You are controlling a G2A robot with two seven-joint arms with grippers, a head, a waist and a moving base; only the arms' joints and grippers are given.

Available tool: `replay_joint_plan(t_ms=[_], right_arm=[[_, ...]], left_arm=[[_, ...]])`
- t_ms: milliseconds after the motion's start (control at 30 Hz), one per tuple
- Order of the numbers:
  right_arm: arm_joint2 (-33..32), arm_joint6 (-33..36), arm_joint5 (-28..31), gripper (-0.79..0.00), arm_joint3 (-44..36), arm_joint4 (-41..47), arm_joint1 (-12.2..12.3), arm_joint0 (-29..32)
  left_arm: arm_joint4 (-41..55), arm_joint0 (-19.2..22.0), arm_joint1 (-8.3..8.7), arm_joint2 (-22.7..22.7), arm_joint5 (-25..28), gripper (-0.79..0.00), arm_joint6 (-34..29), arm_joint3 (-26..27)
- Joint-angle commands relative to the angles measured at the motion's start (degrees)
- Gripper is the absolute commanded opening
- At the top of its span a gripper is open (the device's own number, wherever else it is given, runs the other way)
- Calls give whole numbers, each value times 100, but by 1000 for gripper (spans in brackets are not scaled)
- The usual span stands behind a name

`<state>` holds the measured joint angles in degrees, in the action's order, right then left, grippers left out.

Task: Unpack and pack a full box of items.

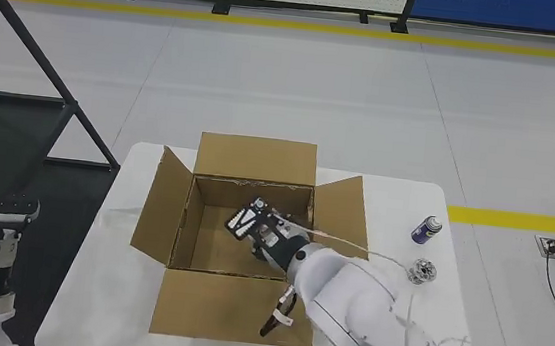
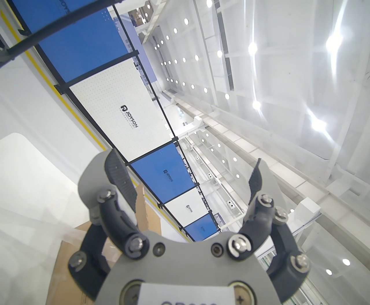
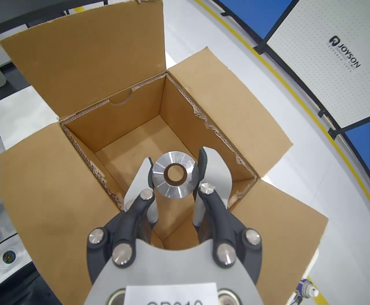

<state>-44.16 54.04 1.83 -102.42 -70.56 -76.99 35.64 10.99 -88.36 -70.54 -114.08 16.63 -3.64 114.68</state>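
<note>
Now the right arm stretches from the near right corner of the table (image 1: pixel 395 199) out over the open cardboard box (image 1: pixel 257 157). Its wrist is nearly level, so the right gripper (image 3: pixel 175 170) reaches inside the box mouth, towards the right wall. The fingers are clamped on a metal disc (image 3: pixel 162 177), a shiny round piece with a hole through its middle, its flat face turned up towards the wrist camera and held above the box floor. The left arm is off the left side of the table. The left gripper (image 2: pixel 188 170) is tipped up towards the ceiling lights with its jaws wide apart.

All four flaps of the box are folded outward. On the table to the right of it stands a spray can (image 1: pixel 426 229), and a small metal part (image 1: pixel 421 271) lies just nearer than the can, apart from it.

From above, the right arm covers the near right part of the box floor and some of the near flap. The disc's lower body is hidden between the fingers.
</note>
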Motion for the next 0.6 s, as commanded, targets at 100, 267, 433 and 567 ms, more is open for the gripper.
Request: replay_joint_plan(t_ms=[100, 267, 433, 567], right_arm=[[557, -230, -468, -785, 1280, 411, -388, -877], [706, -427, -481, -785, 1737, 781, -549, -1080], [706, -427, -481, -785, 1737, 781, -549, -1080], [706, -427, -481, -785, 1737, 781, -549, -1080]], left_arm=[[-1, 1, 0, 0, -1, 0, -1, -1], [-1, 1, 0, 0, -1, 0, -1, -1], [-1, 1, 0, 0, -1, 0, -1, -1], [-1, 1, 0, 0, -1, 0, -1, -1]])
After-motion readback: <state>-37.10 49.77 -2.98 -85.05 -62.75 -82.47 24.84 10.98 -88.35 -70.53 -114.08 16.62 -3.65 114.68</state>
